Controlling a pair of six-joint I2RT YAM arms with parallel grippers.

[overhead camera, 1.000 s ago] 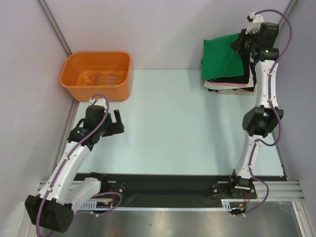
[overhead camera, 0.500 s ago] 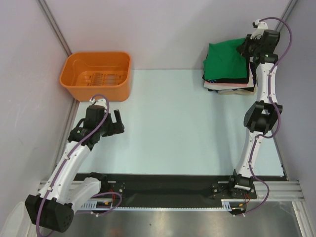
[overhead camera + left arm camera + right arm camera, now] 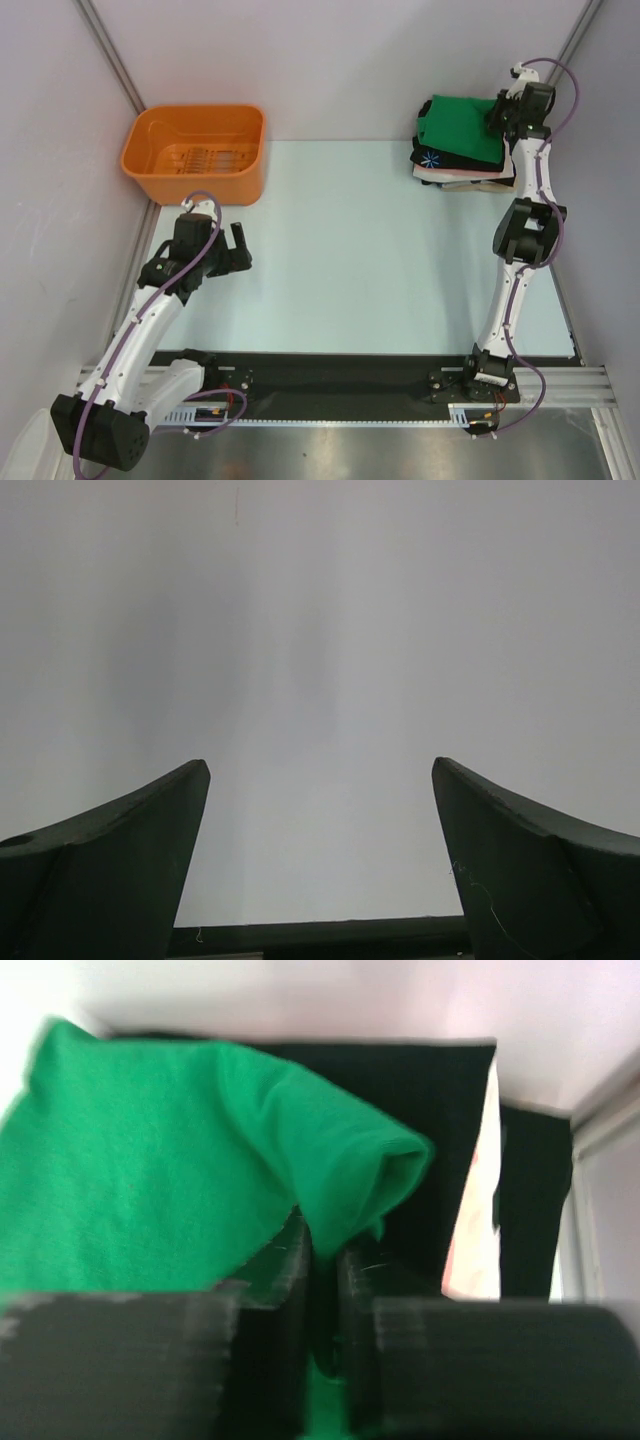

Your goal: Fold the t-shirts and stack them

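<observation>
Right wrist view: right end effector (image 3: 322, 1250) clamped on green t-shirt (image 3: 150, 1160) fold atop stack (image 3: 465, 172), likely placing it; next calls for release, clean retreat; left end effector (image 3: 320, 765) wide open, empty

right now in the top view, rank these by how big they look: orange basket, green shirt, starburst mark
Largest to smallest:
1. orange basket, clearly the biggest
2. green t-shirt, folded
3. starburst mark, tiny
</observation>
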